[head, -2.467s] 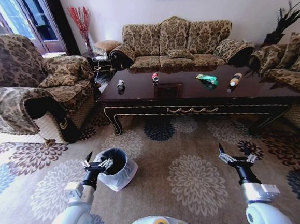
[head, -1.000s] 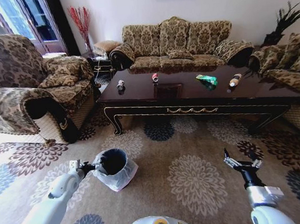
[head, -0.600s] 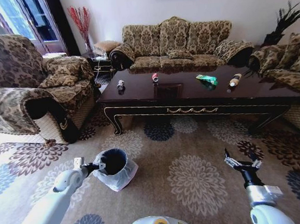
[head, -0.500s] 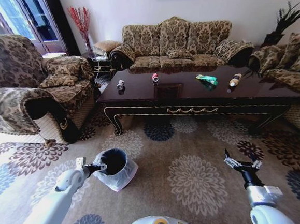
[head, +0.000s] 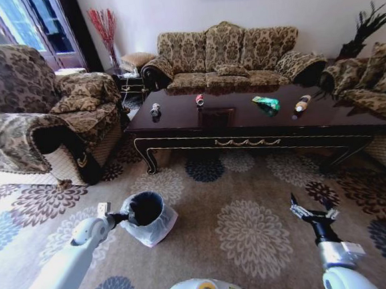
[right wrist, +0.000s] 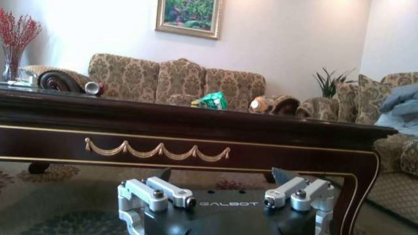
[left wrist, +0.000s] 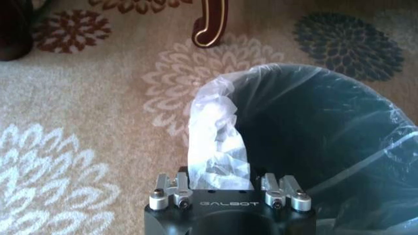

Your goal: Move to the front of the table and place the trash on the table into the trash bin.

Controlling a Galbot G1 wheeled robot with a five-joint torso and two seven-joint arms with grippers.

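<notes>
My left gripper (head: 126, 216) has swung out to the trash bin (head: 147, 216) on the carpet and is closing on its bag liner (left wrist: 219, 147). My right gripper (head: 312, 210) hangs low, fingers spread. All 4 trash pieces, from grey can (head: 155, 109) to tan bottle (head: 302, 103), remain on the table (head: 245, 123).

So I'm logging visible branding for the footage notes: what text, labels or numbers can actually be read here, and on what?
"GALBOT": on the black body of the left gripper, in its wrist view, at the trash bin rim.
"GALBOT": on the black body of the right gripper, in its wrist view.
Red-and-white can, grey can, green snack wrapper, tan bottle: any print too small to read.
</notes>
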